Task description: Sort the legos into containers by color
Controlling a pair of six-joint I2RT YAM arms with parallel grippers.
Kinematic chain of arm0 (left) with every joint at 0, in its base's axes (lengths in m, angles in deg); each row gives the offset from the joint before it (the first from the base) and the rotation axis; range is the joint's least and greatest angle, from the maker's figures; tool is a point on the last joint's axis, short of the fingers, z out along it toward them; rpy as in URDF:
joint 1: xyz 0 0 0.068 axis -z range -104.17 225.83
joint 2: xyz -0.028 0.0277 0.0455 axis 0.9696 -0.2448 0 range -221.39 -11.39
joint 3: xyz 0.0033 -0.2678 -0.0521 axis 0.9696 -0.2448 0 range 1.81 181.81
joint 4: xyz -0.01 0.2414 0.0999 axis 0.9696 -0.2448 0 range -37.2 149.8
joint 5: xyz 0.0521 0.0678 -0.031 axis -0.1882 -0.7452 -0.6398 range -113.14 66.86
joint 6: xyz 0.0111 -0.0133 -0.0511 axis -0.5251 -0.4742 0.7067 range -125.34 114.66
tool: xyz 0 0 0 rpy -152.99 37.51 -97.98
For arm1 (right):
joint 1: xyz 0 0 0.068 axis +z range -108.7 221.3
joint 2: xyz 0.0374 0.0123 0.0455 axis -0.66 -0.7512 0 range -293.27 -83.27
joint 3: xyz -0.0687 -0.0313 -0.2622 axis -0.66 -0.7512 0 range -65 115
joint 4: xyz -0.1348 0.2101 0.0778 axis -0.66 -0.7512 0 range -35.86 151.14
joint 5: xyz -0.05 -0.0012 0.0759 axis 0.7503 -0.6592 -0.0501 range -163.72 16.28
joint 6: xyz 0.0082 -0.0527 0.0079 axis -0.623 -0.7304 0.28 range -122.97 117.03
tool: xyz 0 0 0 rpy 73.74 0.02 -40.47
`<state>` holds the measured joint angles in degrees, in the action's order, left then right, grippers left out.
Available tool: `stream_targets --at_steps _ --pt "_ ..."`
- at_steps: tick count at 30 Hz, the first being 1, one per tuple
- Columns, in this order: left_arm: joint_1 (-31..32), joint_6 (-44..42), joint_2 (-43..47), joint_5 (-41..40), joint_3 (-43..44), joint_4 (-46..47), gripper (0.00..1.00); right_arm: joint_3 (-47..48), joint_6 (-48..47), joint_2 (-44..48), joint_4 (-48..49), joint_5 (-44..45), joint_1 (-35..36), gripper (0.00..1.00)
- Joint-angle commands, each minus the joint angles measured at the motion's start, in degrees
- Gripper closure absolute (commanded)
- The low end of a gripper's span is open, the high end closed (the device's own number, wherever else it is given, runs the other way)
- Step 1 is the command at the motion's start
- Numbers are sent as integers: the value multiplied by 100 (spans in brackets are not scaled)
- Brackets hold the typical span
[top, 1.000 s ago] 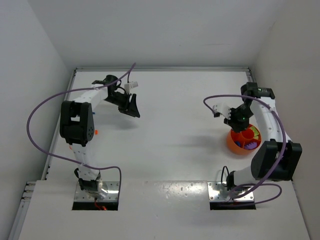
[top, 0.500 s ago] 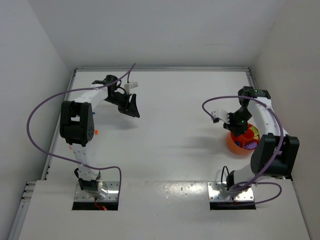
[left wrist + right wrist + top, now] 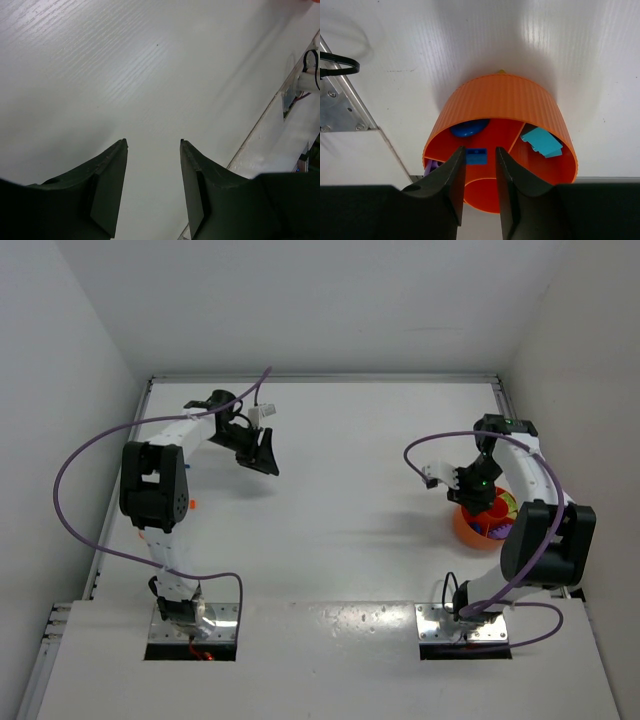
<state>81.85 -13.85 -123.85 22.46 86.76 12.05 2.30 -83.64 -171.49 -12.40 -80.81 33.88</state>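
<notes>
The round orange bowl [image 3: 468,528] with inner dividers stands at the right of the table. My right gripper [image 3: 478,496] hangs just over it. In the right wrist view the bowl [image 3: 495,97] fills the middle. A small blue brick [image 3: 476,156] shows between my right gripper's [image 3: 479,151] fingertips, in the compartment with a round blue piece [image 3: 467,127]. A gap separates it from the right finger, so the jaws are open. Teal bricks [image 3: 541,141] and a purple piece [image 3: 432,167] lie in other compartments. My left gripper [image 3: 266,460] is open and empty above bare table just left of the middle.
A small orange piece [image 3: 193,504] shows beside the left arm's elbow. White walls close in the table at the back and both sides. The right arm's metal base plate [image 3: 340,107] lies on the near side of the bowl. The raised near ledge [image 3: 280,145] runs across the lower right of the left wrist view.
The right arm's elbow has shifted slightly toward the middle while its gripper stayed over the bowl. The left arm has not moved.
</notes>
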Motion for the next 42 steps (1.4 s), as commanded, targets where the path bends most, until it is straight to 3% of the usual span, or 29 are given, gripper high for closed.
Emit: stream_targets --at_steps 1,19,32,34,35,37,39,42 --pt "39 -19 181 63 189 29 48 2 -143 16 -3 -11 -31 69" --pt "39 87 234 10 83 152 48 116 -354 121 -249 -354 -31 63" --pt "39 87 234 71 31 152 48 -42 -995 376 -451 -407 -31 59" --pt "39 87 234 124 31 152 48 -95 -1109 376 -504 -407 -31 63" --pt "39 87 234 124 31 152 48 -95 -1188 376 -565 -407 -31 72" --pt "39 87 234 124 31 152 48 -43 -1241 307 -617 -459 -31 78" --pt "39 87 234 124 31 152 48 10 -1294 254 -670 -460 -31 81" --pt "39 87 234 124 31 152 48 10 -1347 253 -671 -390 -31 65"
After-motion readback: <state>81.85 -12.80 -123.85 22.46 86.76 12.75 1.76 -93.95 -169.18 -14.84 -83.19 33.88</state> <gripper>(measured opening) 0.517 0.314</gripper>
